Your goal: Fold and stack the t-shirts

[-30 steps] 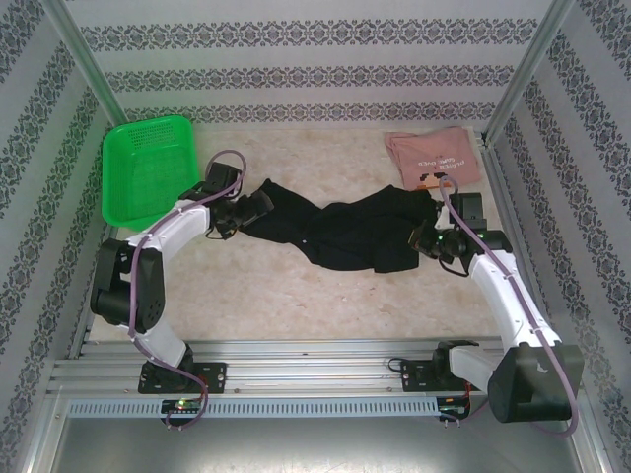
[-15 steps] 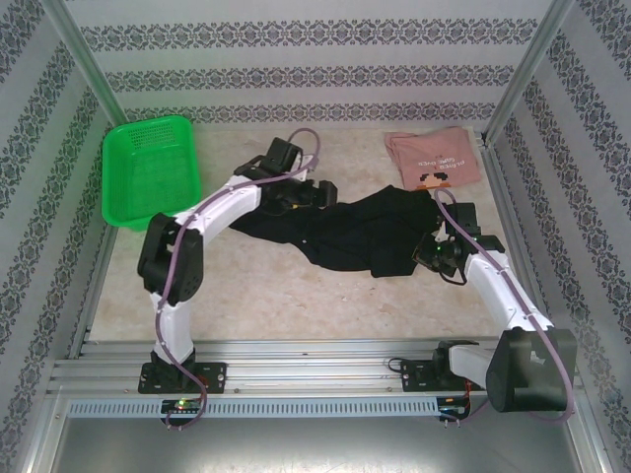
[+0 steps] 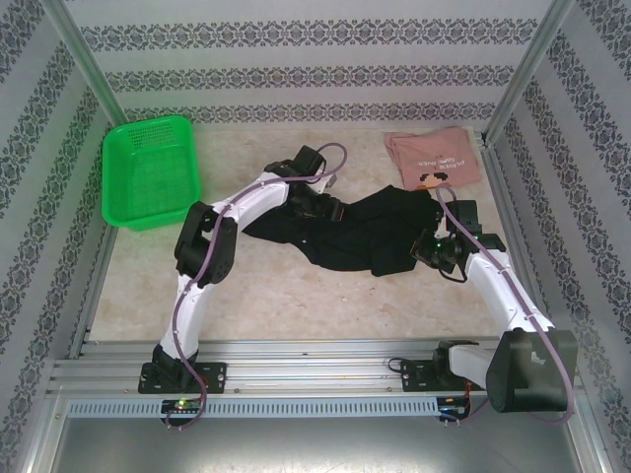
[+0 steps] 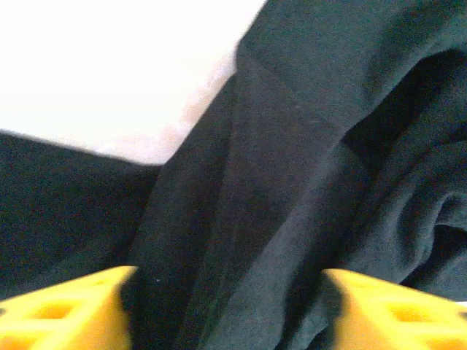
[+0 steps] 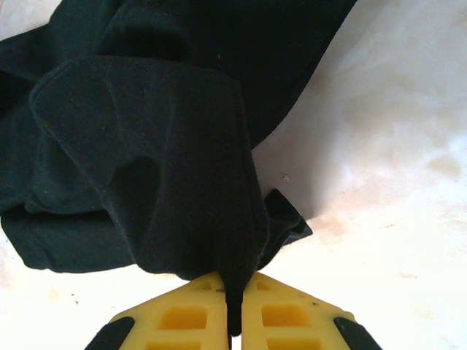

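Limp black cloth t-shirt [image 3: 345, 246], crumpled: right pincer [image 5: 233, 295] clenched on its edge; left pincer [image 4: 228, 295] agape astride a fold; likely best gripped at hems.

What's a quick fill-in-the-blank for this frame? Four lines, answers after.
1. The right gripper is ____ on the black tee.
2. The pink tee lies in the far ____ corner.
3. The basket is ____ in colour.
4. The left gripper straddles cloth of the ____ tee.
Answers: shut; right; green; black.
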